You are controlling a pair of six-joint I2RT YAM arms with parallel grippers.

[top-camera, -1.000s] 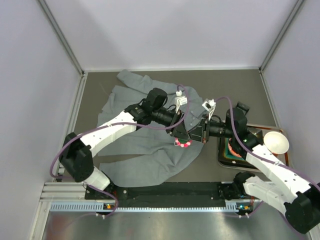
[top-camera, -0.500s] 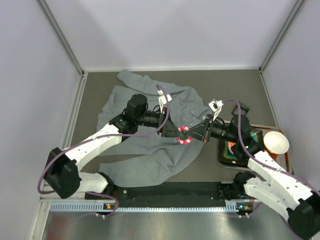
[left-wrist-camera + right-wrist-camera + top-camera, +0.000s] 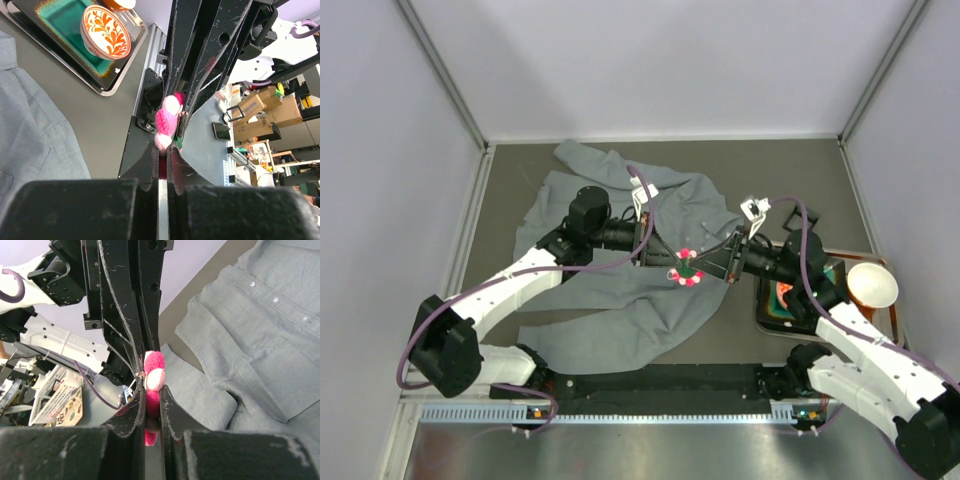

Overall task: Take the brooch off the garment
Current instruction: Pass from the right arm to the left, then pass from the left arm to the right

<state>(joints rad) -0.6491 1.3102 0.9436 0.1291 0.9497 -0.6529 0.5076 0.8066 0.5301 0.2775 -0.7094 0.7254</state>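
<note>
As the two arms met tip to tip over the middle of the table, the top camera showed the left gripper [image 3: 673,268] and the right gripper [image 3: 704,272] flanking the brooch [image 3: 687,273]. The pink flower sat over the right part of the garment [image 3: 610,310], which lay rumpled across the left and centre of the table. From that height it could not be told whether the pin was clear of the cloth. A tray [image 3: 763,318] sat to the right.

The left wrist camera showed its own fingers pressed together on the flower's lower petals. The opposing arm's black fingers reached in from the far side, and the grey fabric lay off to the left, apart from the brooch.

The right wrist camera showed that claw nipping the flower edge-on. The shirt's buttoned front lay beyond to the right, with no cloth visible at the pin.

By the look of it, the brooch was already off the shirt and shared between both claws. Done well, one claw would hold firm while the other let go. The holder would then draw straight back without twisting, so the soft petals did not slip and the pin did not snag the fabric.
</note>
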